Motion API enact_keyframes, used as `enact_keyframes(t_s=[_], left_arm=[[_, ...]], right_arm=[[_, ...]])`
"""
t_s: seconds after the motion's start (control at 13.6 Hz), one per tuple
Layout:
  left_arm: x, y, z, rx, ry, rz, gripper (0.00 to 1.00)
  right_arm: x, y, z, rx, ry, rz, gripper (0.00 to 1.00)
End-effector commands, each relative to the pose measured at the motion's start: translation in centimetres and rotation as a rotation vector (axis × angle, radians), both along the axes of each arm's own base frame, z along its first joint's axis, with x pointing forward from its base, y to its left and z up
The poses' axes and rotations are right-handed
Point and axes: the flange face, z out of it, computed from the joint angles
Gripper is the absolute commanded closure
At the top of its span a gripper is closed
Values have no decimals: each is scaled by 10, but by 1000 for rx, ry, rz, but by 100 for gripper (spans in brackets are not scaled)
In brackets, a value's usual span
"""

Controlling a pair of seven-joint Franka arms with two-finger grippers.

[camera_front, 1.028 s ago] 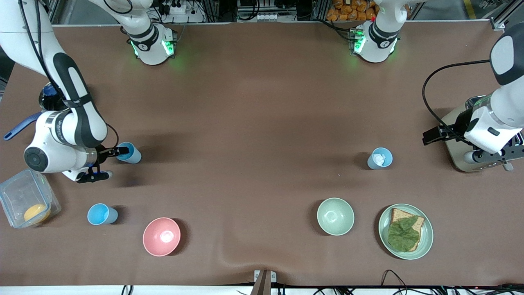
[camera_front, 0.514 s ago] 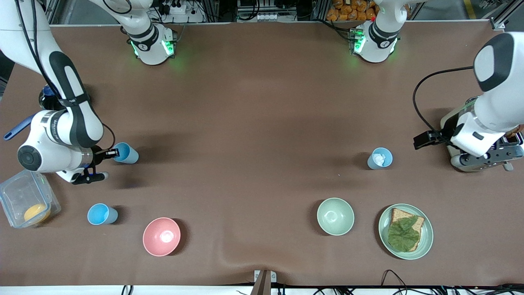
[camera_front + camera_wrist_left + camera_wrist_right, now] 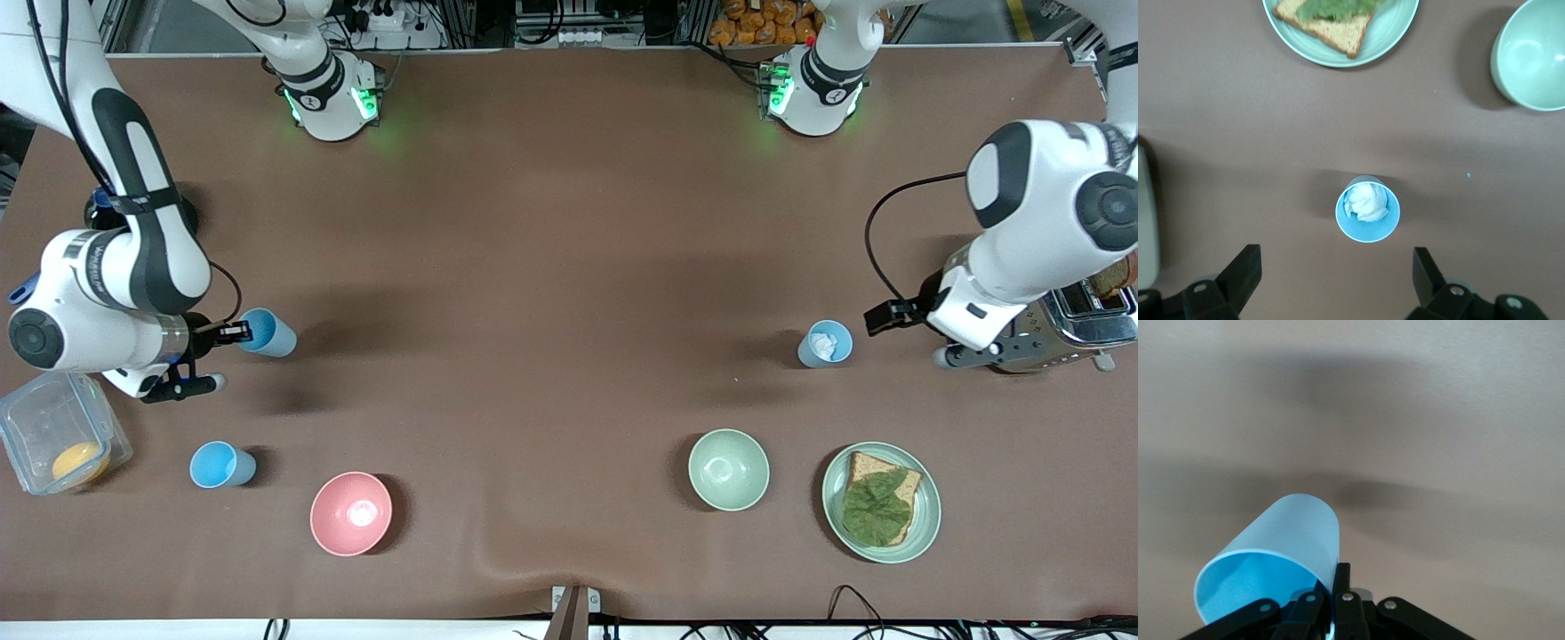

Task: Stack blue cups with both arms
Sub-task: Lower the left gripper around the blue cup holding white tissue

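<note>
My right gripper [image 3: 238,333] is shut on the rim of a blue cup [image 3: 268,332], one finger inside and one outside. The cup [image 3: 1278,550] hangs roughly upright, slightly tilted, just above the table, near the right arm's end. A second blue cup [image 3: 216,465] stands upright, nearer the front camera. A third blue cup [image 3: 825,344] stands toward the left arm's end with a white crumpled wad [image 3: 1365,202] inside. My left gripper [image 3: 1335,280] hovers open over the table beside this cup [image 3: 1367,209], nothing between its fingers.
A pink bowl [image 3: 351,513] and a pale green bowl [image 3: 728,468] sit near the front edge. Beside the green bowl is a plate [image 3: 925,524] with bread and lettuce. A toaster [image 3: 1062,324] lies under the left arm. A clear box [image 3: 53,427] holds something orange.
The right gripper closed on the cup's rim and drew it slightly toward the right arm's end of the table. The left arm swung from over the toaster toward the cup with the white wad.
</note>
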Motion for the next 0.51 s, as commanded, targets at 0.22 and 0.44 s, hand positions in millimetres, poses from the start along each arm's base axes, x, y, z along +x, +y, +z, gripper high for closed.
enact_keyframes(t_s=[0.22, 0.44], left_arm=[[-21, 5, -29, 22, -31, -6, 0], [-25, 8, -55, 12, -66, -4, 0]], right_arm=[[0, 6, 7, 55, 1, -22, 100], [0, 4, 6, 56, 2, -22, 100]])
